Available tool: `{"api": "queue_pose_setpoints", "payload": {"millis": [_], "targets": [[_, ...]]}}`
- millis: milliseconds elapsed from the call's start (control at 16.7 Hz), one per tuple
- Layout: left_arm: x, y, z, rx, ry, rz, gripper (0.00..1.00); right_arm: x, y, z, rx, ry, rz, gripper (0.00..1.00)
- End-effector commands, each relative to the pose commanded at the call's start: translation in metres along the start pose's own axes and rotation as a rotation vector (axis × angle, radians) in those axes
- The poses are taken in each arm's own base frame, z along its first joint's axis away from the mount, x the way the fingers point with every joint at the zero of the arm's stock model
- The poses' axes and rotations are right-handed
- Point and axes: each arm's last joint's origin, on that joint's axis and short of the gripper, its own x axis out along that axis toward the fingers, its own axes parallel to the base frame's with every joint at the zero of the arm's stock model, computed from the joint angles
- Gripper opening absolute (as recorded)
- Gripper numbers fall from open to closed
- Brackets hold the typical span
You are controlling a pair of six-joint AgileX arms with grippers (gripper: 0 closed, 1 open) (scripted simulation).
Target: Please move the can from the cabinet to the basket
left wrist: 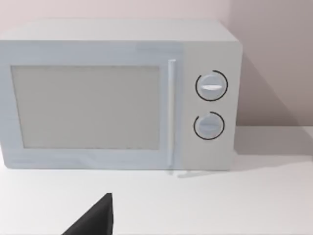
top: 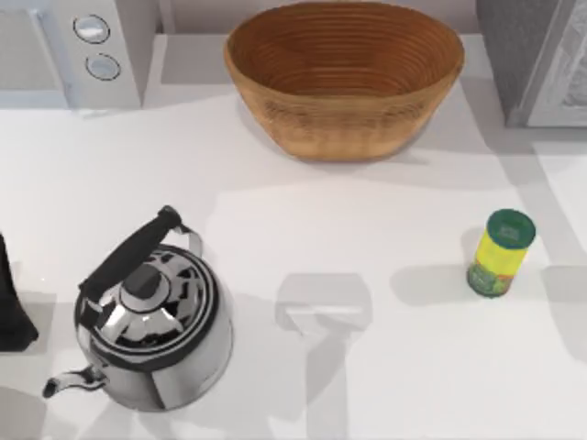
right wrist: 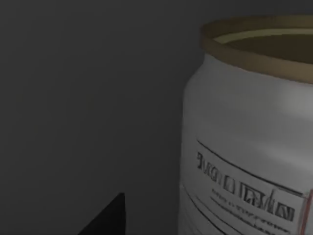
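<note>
Close beside one dark right fingers (right wrist: pixel 105 218) tip stands the can (right wrist: pixel 244 147).

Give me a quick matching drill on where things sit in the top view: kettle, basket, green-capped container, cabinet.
Things:
1. kettle
2. basket
3. green-capped container
4. cabinet

Places:
A. back right corner of the table
B. front left, spout toward the front left corner
C. right side, standing upright
D. back middle

Pairs: 1-B, 2-D, 3-C, 4-A
</note>
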Motion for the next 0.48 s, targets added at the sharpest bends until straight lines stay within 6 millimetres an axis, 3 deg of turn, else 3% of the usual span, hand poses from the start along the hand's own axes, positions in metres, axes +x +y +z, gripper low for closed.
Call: {"api": "queue_pose_setpoints", "payload": {"millis": [480], "targets": [[0.0000,0.0000,0.0000,0.000,0.000,0.000,1.00,0.0000,0.0000,0.0000,0.000,0.000,0.000,0.17]]}}
